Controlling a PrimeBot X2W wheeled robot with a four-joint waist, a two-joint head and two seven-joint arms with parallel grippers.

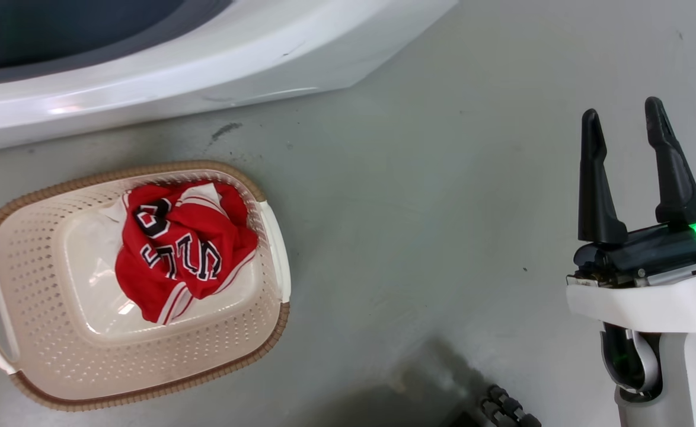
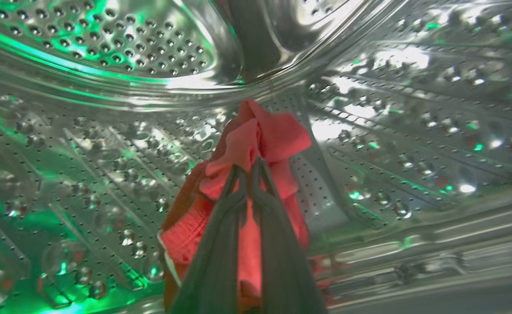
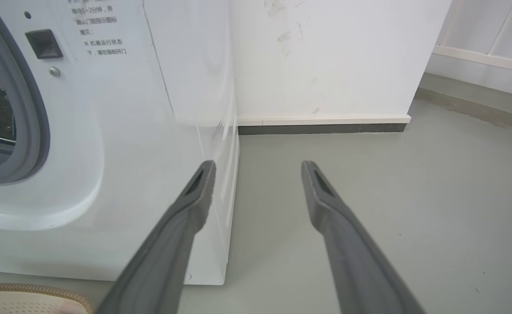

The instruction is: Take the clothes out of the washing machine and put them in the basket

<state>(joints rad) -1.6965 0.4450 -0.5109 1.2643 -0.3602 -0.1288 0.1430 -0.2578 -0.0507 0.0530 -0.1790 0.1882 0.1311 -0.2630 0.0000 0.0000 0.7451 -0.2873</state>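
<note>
Smooth grey floor [image 1: 419, 207] lies open across the centre of the head view, between the basket [image 1: 45, 267] at lower left and the right gripper [image 1: 622, 108] at lower right, its fingers [image 1: 597, 190] apart. The washing machine [image 1: 206, 65] edges the upper left; a white wall [image 3: 325, 56] stands beside it in the right wrist view. A red jersey [image 1: 188, 249] lies in the basket. Inside the steel drum [image 2: 107, 43], the left gripper [image 2: 248, 165] clamps another red garment [image 2: 273, 135].

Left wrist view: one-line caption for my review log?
Left gripper shut on a red garment inside the perforated steel drum.
</note>
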